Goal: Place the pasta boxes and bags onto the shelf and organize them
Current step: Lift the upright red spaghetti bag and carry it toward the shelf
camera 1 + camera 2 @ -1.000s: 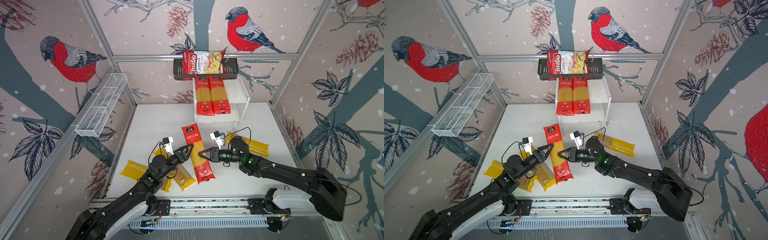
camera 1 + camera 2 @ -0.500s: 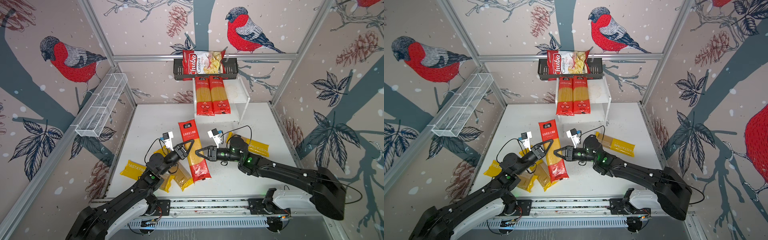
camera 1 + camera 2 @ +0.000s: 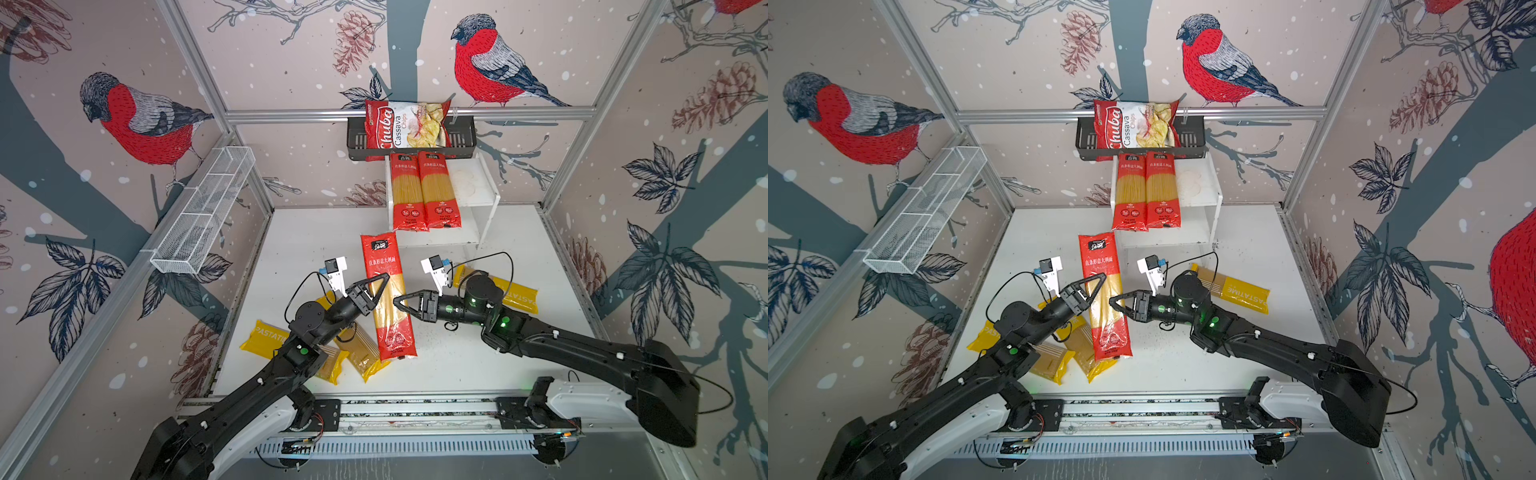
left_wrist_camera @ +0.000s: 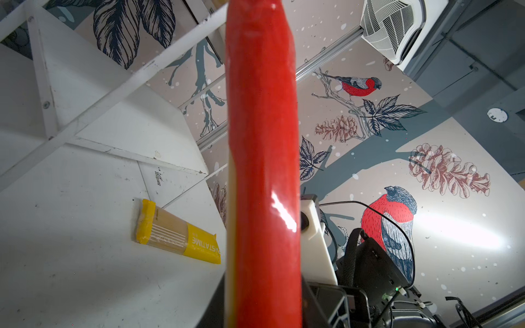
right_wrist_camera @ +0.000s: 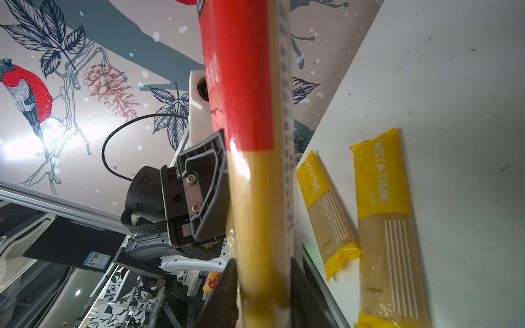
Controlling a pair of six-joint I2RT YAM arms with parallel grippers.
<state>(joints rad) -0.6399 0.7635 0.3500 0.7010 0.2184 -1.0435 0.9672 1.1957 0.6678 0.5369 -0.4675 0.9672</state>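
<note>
Red ends on the middle pack (image 3: 388,307), white Chinese lettering on the red, and a clear centre showing golden strands! Same colours on the two red-ended packs (image 3: 405,191) up on the white shelf (image 3: 478,183), whose top board is blotched with pale stains. On the white table (image 3: 457,365), the yellow packs (image 3: 1241,293) carry white PASTATIME lettering and white stripes over tan windows. Red-and-white chips bag (image 3: 405,129) in a black perforated basket (image 3: 463,137), and a white mesh basket (image 3: 203,212). Beige walls (image 3: 291,62) with red-breasted birds, brown pine cones, dark blue leaves and white flecks
</note>
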